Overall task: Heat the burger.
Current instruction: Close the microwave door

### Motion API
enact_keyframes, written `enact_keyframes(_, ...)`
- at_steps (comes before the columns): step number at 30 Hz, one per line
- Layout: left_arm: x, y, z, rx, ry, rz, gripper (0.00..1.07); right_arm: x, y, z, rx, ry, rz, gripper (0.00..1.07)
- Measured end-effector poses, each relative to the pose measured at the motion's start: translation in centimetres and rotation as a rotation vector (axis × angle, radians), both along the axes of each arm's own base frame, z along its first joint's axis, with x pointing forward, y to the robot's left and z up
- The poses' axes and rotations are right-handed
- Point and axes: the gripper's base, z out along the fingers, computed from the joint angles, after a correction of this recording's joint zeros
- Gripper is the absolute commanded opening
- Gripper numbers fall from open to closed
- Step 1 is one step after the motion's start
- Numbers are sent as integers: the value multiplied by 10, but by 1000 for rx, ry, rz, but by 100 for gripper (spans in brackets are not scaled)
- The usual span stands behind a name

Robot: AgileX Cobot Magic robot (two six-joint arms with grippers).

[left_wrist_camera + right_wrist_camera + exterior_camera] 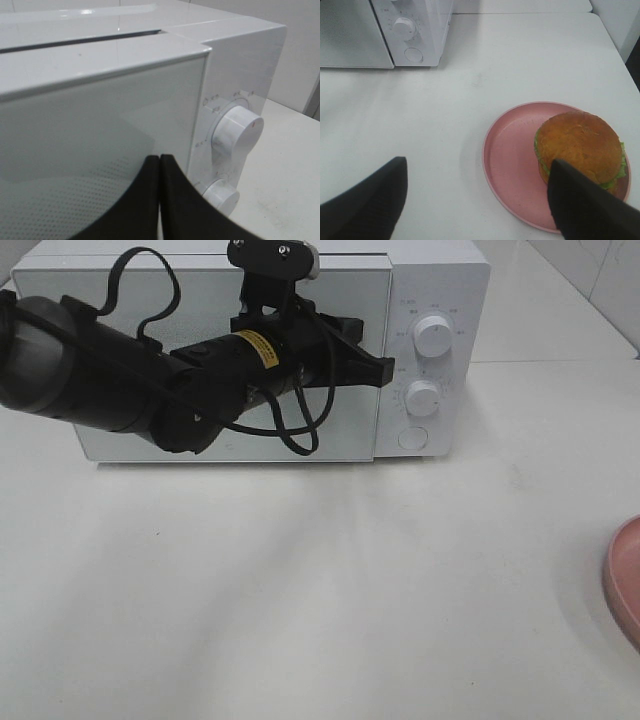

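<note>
At the front of the microwave [250, 350], near its right door edge, the left gripper [385, 368] holds its fingers pressed together with nothing between them, and its tip sits just beside the gap between the door and the control panel. The door looks slightly ajar, and no handle is visible, so I judge that the closed tip must push or hook the door edge to open it. If the tip slides toward 3 o'clock, it may hit the upper knob [432, 336] or the lower knob [423, 398] and turn a setting by mistake; if it presses too hard, the light oven may shift on the table [320, 590]. The burger [580, 147] is well apart from the oven, sitting on the pink plate [512, 155] toward the 3 o'clock side of the plate. The right gripper [480, 200] hovers above it with fingers spread wide, holding nothing. Because the burger is near the rim, a grip that comes off-center may squeeze the bun, or tip or drag the plate.
</note>
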Motion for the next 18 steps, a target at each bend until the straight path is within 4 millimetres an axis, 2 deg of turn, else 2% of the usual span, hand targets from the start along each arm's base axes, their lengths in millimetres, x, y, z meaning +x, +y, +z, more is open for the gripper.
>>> enact_keyframes(8,10,-1,0,8,-4,8,0,0,0,0,0,0,0,75)
enact_keyframes(18,8,0,7,77,29,-21,0,0,0,0,0,0,0,75)
